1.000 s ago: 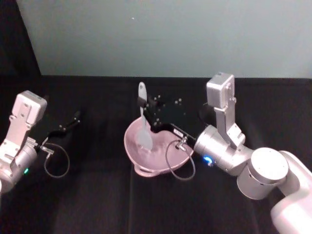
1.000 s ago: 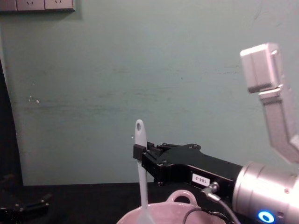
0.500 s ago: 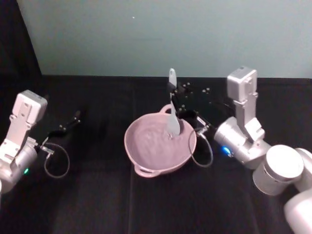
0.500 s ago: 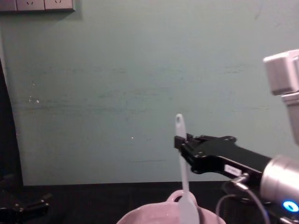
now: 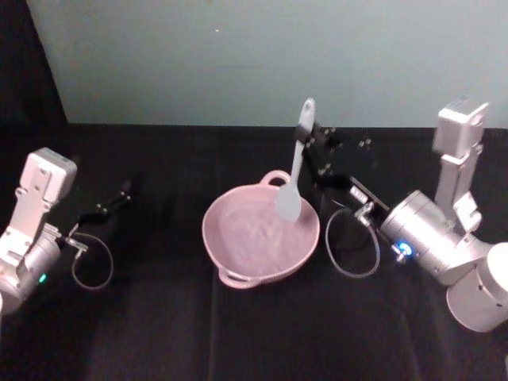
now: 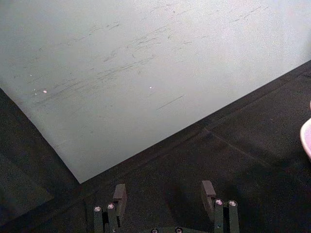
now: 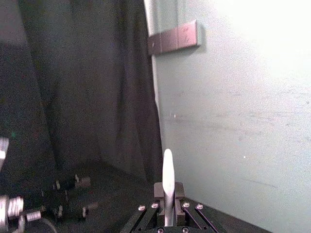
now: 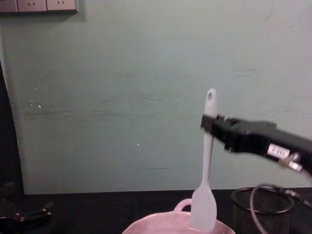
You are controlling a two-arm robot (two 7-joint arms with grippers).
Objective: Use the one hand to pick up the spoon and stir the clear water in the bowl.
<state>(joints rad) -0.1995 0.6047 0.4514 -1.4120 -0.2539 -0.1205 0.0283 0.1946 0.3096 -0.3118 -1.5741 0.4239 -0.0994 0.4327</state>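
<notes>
The right tool (image 5: 313, 147) reaches forward, fingers clamped, while the left tool (image 6: 165, 196) rests parked, fingers apart.

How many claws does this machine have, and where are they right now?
2. The right claw is raised beside the pink bowl, shut on the white spoon near its handle tip. The left claw rests open over the black table, far from the bowl.

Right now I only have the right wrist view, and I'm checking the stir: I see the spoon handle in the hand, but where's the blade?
Observer: The spoon's blade hangs over the bowl's right rear part, tip near rim level.
Operator: Is it upright?
Observer: Nearly; the handle top leans slightly rightward from the right hand.
Operator: Anything close?
Observer: A black mesh cup stands right of the bowl.
Operator: Other arm?
Observer: The left hand is open, parked far left.
</notes>
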